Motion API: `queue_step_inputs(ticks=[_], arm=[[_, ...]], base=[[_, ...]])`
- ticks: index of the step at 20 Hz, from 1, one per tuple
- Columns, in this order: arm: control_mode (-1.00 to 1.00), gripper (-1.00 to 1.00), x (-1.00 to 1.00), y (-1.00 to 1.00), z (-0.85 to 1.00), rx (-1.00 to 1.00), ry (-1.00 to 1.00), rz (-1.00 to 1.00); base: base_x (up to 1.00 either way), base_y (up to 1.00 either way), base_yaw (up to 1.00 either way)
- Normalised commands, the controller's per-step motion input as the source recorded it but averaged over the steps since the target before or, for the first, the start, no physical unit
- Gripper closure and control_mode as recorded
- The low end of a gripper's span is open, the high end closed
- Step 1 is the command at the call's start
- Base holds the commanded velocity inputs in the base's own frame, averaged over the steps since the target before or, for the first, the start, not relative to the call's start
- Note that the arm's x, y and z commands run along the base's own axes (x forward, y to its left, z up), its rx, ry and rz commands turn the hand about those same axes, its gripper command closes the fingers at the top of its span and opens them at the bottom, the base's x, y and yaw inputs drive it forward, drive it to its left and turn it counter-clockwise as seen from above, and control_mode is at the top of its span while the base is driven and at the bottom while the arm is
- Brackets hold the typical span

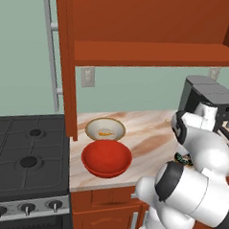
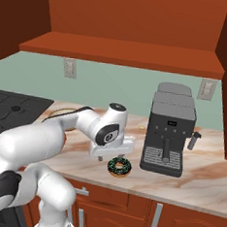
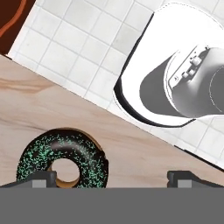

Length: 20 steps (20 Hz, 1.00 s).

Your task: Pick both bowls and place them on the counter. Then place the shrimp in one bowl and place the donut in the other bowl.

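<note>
The open, empty gripper (image 3: 112, 178) hovered just above the donut (image 2: 119, 166) near the counter's (image 1: 148, 137) front edge. Farther left, the shrimp (image 1: 104, 133) already lay in the cream bowl (image 1: 105, 129); the red bowl (image 1: 106, 157) awaited. Grasping the donut likely required centring and lowering.

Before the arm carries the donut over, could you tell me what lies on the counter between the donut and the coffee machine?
Nothing: in the right base view, bare marbled counter separates the donut from the coffee machine.
</note>
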Motion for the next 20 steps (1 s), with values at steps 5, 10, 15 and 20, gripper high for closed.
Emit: queue_step_inputs(ticks=[5,10,15,20], arm=[[-1.00,-1.00,0.08,0.19,-0.20,0.00,0.00,-0.13],[-1.00,-1.00,0.19,0.00,-0.22,-0.05,0.00,-0.16],[-1.00,-1.00,0.17,0.08,-0.17,-0.05,0.00,-0.18],[-1.00,-1.00,0.15,0.09,-0.10,-0.03,0.02,-0.18]], base=[[0.00,0.00,0.00],[0.00,0.00,0.00],[0.00,0.00,0.00],[0.00,0.00,0.00]])
